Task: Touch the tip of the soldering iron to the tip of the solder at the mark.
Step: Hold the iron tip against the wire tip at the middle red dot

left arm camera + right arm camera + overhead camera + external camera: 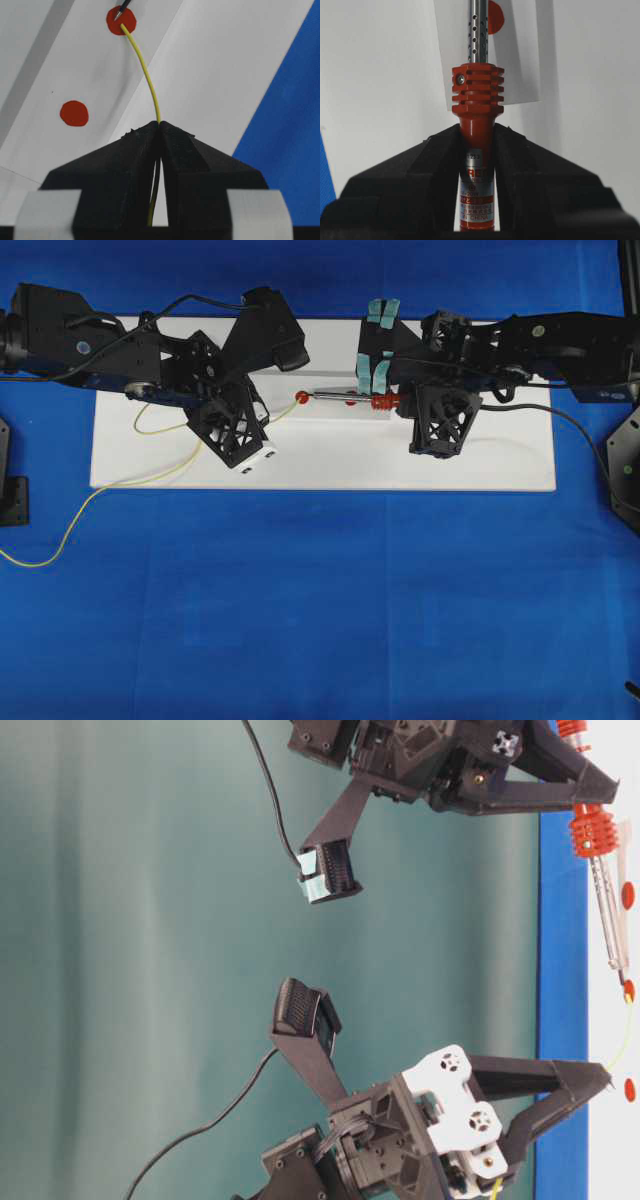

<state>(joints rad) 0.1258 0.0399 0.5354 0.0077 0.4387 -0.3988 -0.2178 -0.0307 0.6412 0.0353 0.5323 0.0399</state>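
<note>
With the iron (476, 150) and solder (145, 70) each clamped, both tips should be steadied on the mark (121, 21).

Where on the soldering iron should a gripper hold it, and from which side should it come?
Grip the soldering iron on its red handle just behind the ribbed collar, coming from above, across its length, as the right gripper does. The collar probably stops sliding, and the shaft stays free.

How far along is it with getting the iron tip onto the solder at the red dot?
Nearly done. The left gripper pinches the thin yellow solder wire; the right gripper clamps the red-handled, silver-shafted soldering iron. In the left wrist view both tips are over the round red mark, with a small gap between them. Closing that gap remains.
</note>
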